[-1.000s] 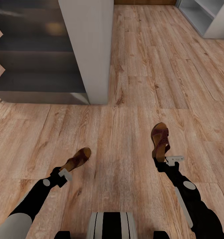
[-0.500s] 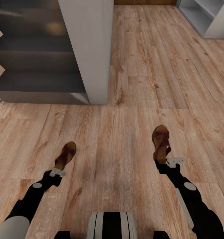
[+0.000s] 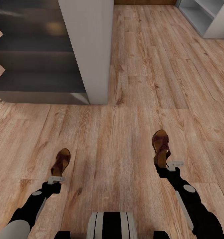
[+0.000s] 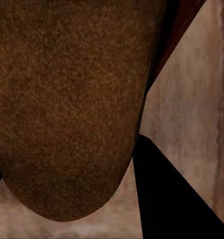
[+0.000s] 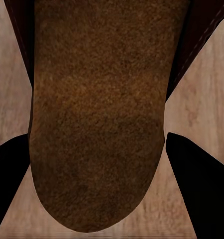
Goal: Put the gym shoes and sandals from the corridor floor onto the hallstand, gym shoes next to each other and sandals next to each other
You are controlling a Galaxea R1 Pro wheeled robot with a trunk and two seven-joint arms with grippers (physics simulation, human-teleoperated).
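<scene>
Two dark brown sandals hang just above the corridor floor (image 3: 125, 99), one in each gripper. My left gripper (image 3: 56, 176) is shut on the heel of the left sandal (image 3: 61, 161), whose toe points forward. My right gripper (image 3: 162, 165) is shut on the heel of the right sandal (image 3: 160, 144). In the left wrist view the sandal (image 4: 67, 99) lies close beside a dark finger (image 4: 167, 199). In the right wrist view the other sandal (image 5: 99, 114) sits between two dark fingers (image 5: 201, 189). The hallstand (image 3: 88, 49), light grey with shaded shelves, stands ahead on the left. The gym shoes are out of view.
A smaller pale shelf cabinet (image 3: 208, 20) stands at the far right corner. Open plank floor runs between it and the hallstand's side panel. My base (image 3: 112, 225) shows at the lower edge.
My left arm has swung its sandal from pointing up-right to pointing forward, and drawn it left and back toward me. The right sandal has eased back slightly. Camera unmoved.
</scene>
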